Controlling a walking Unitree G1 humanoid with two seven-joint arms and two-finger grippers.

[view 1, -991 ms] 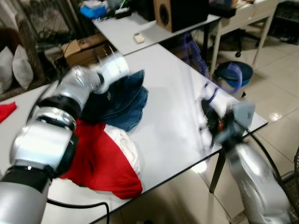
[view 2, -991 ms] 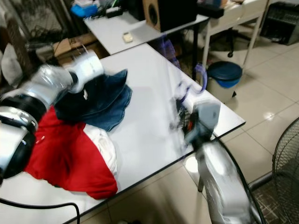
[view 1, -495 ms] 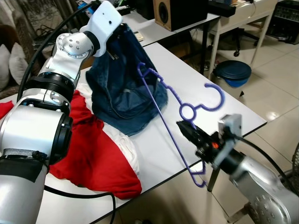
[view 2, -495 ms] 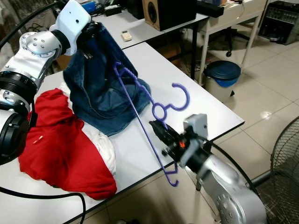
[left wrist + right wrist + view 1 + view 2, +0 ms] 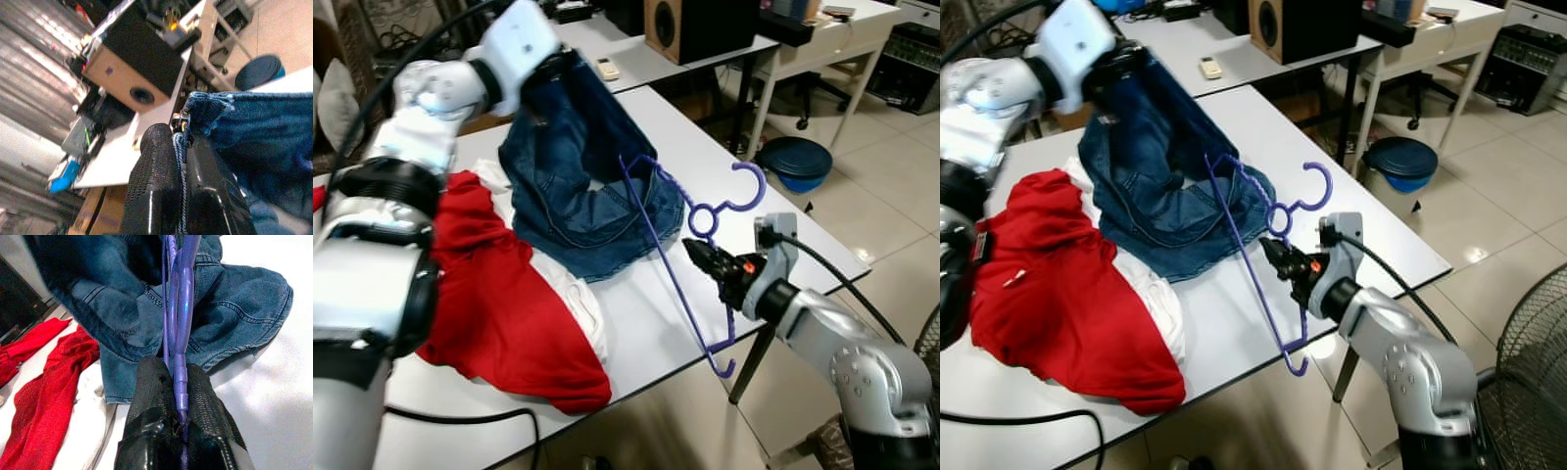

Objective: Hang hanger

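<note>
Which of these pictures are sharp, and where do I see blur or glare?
Left eye view: mostly sharp, left gripper slightly motion-blurred, glare on the floor. Left wrist view: soft, background blurred behind the denim garment. Right wrist view: fingers soft, table overexposed.

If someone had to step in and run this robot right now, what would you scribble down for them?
Left claw: shut on the edge of the blue denim garment, holding it lifted above the white table.
Right claw: shut on the purple plastic hanger, which stands tilted in front of the denim, its far end at the fabric.
A red garment and a white one lie on the table beside it.
Done: both items gripped.
Left: get the hanger into the denim, then hang it.
</note>
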